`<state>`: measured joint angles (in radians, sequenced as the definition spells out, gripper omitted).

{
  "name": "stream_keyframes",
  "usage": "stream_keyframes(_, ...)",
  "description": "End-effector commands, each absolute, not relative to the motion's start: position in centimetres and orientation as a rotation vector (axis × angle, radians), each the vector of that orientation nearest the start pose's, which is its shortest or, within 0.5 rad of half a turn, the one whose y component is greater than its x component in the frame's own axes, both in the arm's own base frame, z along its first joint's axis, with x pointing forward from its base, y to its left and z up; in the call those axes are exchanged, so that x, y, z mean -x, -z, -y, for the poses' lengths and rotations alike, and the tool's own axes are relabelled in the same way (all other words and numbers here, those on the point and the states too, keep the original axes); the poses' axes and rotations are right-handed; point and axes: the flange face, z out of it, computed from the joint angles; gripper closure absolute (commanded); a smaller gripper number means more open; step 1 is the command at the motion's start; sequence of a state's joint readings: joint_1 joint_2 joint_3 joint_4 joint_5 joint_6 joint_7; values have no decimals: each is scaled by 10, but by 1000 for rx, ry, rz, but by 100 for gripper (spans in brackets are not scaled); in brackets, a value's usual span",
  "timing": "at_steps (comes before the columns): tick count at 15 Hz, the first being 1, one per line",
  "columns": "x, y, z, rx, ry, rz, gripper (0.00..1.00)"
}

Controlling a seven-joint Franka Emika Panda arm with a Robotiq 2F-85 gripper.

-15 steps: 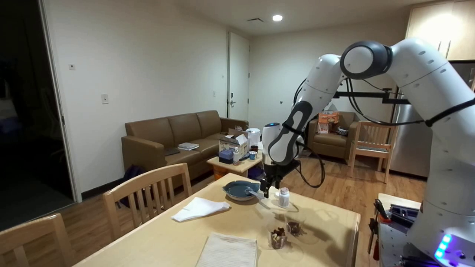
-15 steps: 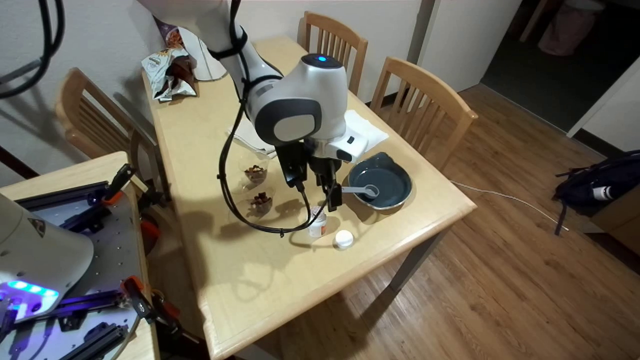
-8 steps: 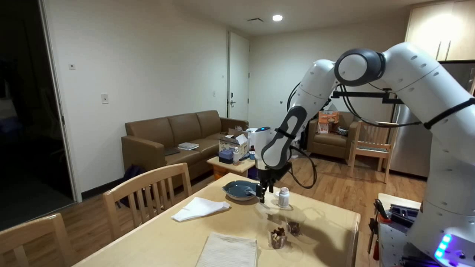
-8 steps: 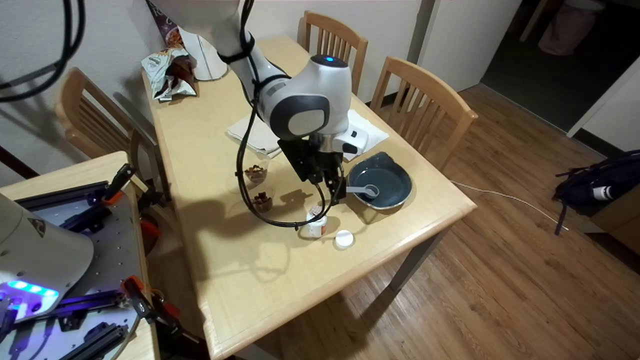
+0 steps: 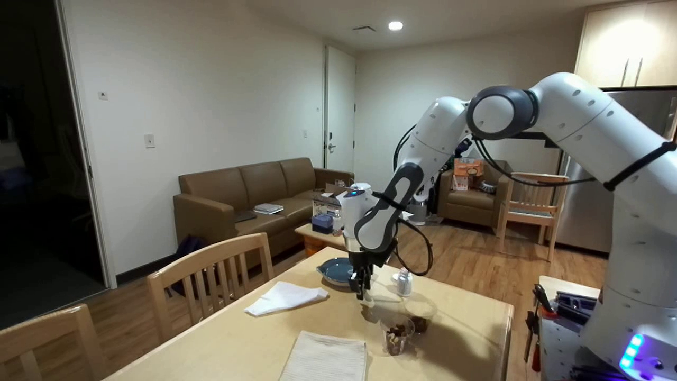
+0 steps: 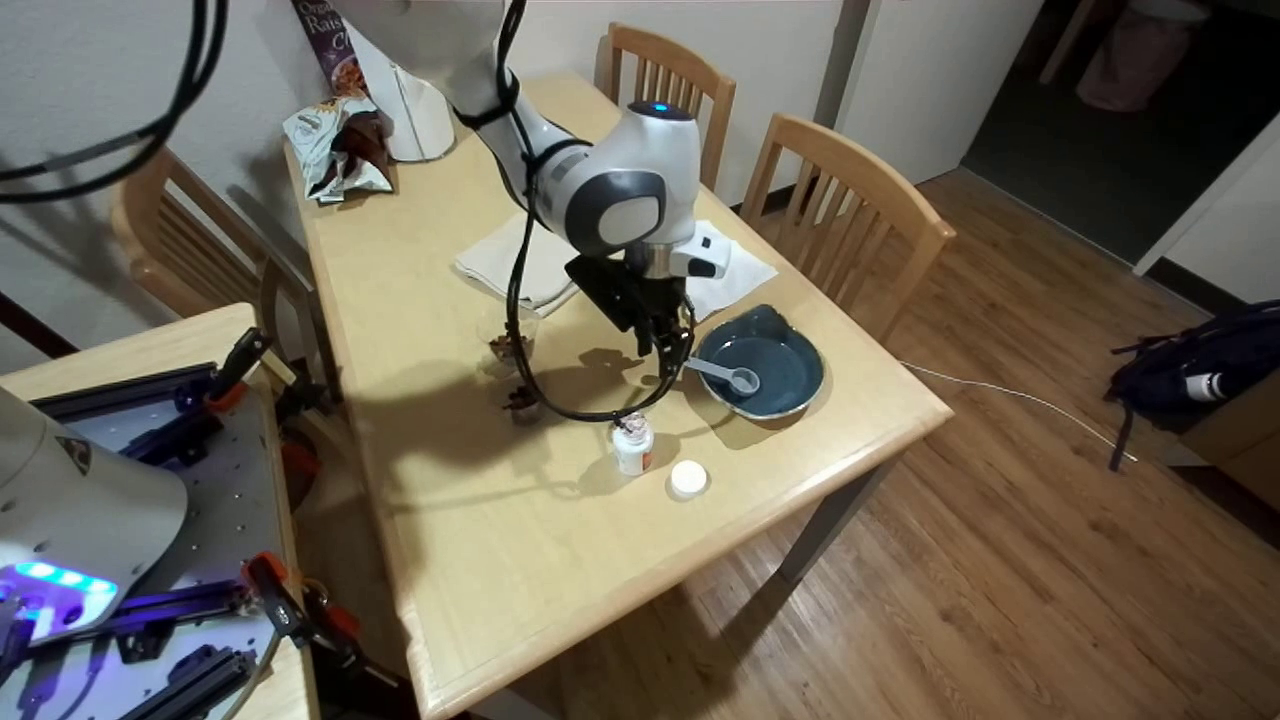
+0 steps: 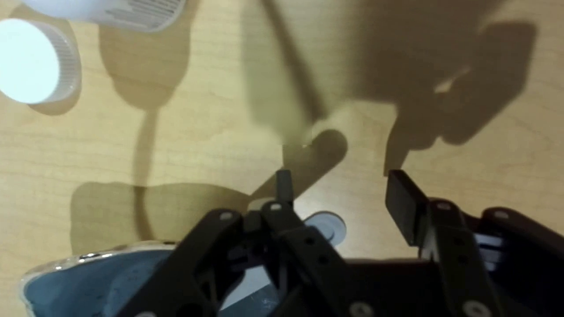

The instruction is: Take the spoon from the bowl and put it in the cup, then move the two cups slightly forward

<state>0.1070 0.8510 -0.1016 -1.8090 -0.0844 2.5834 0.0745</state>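
Note:
The blue-teal bowl [image 6: 778, 350] stands near the table's corner; it shows at the lower left of the wrist view [image 7: 79, 281]. The grey spoon [image 6: 742, 380] has its head in the bowl and its handle over the rim. A round grey end, seemingly the spoon's handle [image 7: 330, 226], shows between my fingers, partly behind the left one. My gripper [image 7: 338, 187] is open beside the bowl, low over the table; it also shows in both exterior views [image 5: 362, 291] [image 6: 670, 368]. Two clear cups with dark pieces inside [image 5: 396, 338] [image 5: 419, 324] stand apart from it.
A white bottle [image 6: 633, 447] and its white cap [image 6: 688, 479] stand between the gripper and the table's edge. A white napkin [image 5: 287, 298] and a folded cloth [image 5: 328, 357] lie on the table. A cable loop hangs from the arm near the bottle.
My gripper has moved lower and toward the napkin side. The spoon's handle has swung a little the same way, while its head stays in the bowl. The bowl and bottle have not moved.

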Motion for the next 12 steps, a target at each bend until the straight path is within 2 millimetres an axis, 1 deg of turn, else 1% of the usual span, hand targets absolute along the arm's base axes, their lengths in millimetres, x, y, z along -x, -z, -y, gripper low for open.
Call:
stream_keyframes(1,-630,-55,1,3266,-141,56,73)
stream_keyframes(2,-629,-53,3,3264,-145,46,78)
stream_keyframes(3,-628,-51,6,3259,-145,27,40)
stream_keyframes(5,-626,-47,11,3258,-154,20,38)
stream_keyframes(9,-625,-48,19,3254,-150,-3,16)
stream_keyframes(11,-626,-51,17,3250,-146,-8,2)
stream_keyframes(12,-625,-51,17,3250,-145,-10,0)
